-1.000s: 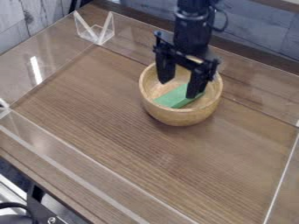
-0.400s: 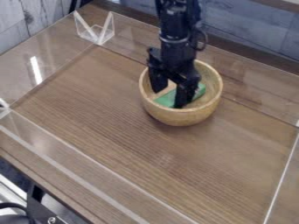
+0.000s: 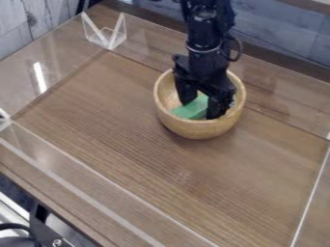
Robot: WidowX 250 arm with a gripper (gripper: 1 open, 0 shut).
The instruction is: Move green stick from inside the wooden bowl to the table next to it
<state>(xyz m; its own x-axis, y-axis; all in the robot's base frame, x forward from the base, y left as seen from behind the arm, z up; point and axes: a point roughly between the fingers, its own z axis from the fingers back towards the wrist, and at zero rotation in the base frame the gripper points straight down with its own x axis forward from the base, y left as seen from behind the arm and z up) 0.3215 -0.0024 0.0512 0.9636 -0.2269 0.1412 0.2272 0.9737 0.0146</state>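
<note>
Black gripper [image 3: 200,96] reaching down into the wooden bowl [image 3: 175,121], over the green stick [image 3: 196,109].

The bowl sits right of centre on the dark wood-grain table [image 3: 129,145], in the upper half of the frame. The robot arm [image 3: 206,34] comes down from the top edge, and its gripper points straight down with its fingers spread apart, their tips inside the bowl's rim. The green stick lies on the bowl's pale inside, toward the lower middle of the hollow, showing between and below the fingers; whether the fingers touch it cannot be told. Clear plastic walls [image 3: 45,145] edge the table, and a small clear plastic stand [image 3: 103,32] sits at the upper left.
</note>
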